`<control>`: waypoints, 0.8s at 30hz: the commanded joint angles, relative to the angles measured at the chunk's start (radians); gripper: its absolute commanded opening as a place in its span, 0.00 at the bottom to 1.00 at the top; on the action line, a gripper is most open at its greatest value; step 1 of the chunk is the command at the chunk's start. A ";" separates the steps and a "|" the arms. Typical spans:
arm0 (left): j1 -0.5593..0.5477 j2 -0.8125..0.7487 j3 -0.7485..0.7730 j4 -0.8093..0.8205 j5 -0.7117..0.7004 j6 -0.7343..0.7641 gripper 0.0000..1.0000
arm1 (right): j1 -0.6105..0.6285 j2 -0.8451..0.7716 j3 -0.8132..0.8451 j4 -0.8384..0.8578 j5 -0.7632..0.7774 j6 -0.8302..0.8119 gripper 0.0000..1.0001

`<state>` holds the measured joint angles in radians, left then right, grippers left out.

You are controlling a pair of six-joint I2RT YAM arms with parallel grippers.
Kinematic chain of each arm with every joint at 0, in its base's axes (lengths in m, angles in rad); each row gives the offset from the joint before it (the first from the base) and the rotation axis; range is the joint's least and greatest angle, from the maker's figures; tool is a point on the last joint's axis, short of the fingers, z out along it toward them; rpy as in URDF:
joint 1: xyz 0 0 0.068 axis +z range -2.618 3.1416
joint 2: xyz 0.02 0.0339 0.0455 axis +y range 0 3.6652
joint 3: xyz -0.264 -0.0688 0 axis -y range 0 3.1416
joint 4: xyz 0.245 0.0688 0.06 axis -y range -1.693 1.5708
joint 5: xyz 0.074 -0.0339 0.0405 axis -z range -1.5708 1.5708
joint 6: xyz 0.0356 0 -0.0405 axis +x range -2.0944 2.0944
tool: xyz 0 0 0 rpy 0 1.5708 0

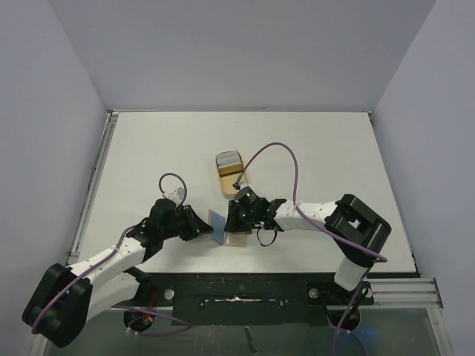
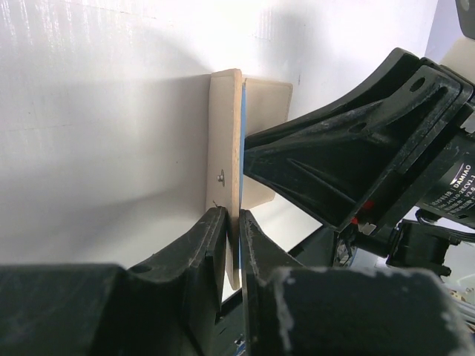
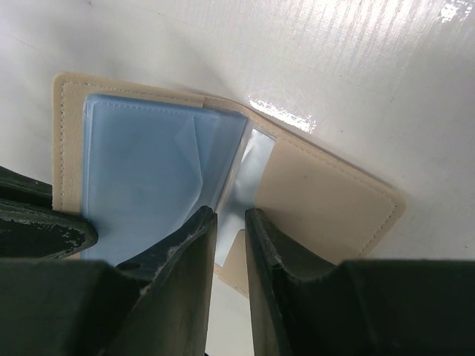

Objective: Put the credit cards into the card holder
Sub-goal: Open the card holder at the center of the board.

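Where opened, tan card holder (image 3: 334,200) shows blue sleeve (image 3: 141,170).

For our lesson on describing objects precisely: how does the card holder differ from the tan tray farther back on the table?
The card holder is pinched by the left gripper and the right gripper; the tray lies free, farther from the arms. The card holder is spread open, showing a blue plastic pocket; the tray carries loose cards. Both are tan.
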<state>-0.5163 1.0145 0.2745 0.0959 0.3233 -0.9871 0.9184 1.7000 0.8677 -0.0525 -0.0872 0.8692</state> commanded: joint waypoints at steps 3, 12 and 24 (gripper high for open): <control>-0.004 -0.008 0.009 0.070 0.018 0.013 0.16 | 0.010 0.000 -0.012 0.052 0.000 0.002 0.24; -0.004 -0.005 0.001 0.091 0.017 0.014 0.20 | 0.010 0.000 -0.016 0.052 0.000 0.005 0.24; -0.004 0.004 -0.020 0.148 0.037 0.005 0.13 | 0.010 0.003 -0.019 0.052 0.000 0.006 0.23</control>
<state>-0.5163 1.0245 0.2642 0.1432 0.3302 -0.9836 0.9192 1.7000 0.8566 -0.0368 -0.0872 0.8715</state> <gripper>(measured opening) 0.131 0.233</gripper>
